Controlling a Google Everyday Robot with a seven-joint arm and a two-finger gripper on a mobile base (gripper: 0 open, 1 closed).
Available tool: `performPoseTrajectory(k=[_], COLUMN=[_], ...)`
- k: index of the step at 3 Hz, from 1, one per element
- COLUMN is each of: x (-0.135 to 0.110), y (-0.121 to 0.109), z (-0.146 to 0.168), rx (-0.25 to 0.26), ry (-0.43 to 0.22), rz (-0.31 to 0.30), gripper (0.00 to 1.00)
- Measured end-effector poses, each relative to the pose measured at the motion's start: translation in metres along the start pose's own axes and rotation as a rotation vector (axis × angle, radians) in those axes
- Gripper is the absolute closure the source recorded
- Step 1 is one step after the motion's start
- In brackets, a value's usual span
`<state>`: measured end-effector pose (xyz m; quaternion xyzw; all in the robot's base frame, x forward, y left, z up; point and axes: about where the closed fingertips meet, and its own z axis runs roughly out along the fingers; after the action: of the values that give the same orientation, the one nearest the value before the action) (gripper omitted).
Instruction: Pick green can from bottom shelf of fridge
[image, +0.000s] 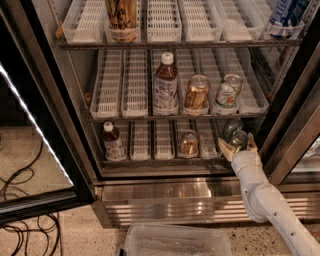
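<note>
The fridge stands open in the camera view. Two green cans stand one behind the other at the right end of the bottom shelf: the front one and the rear one. My gripper reaches in from the lower right on its white arm and is at the front green can, level with its lower half. A copper-brown can stands two lanes to the left of the green cans. A brown bottle stands at the shelf's left end.
The middle shelf holds a tea bottle, a copper can and a white-labelled can. The glass door is swung open at left, with cables on the floor. A clear plastic bin sits below the fridge's ribbed steel base.
</note>
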<state>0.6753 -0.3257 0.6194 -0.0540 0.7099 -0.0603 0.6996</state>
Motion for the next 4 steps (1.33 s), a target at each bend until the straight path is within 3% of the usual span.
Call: performPoseTrajectory(k=[1,2,4], x=[0.0030,0.0030,0.0029], y=[0.0013,0.0013,0.0013], z=[-0.0013,-0.0013,-0.0013], rx=[0.006,0.006,0.005], ry=[0.010,0.010,0.009], rz=[-0.002,-0.002,-0.002], gripper=[0.23,0.41,0.88])
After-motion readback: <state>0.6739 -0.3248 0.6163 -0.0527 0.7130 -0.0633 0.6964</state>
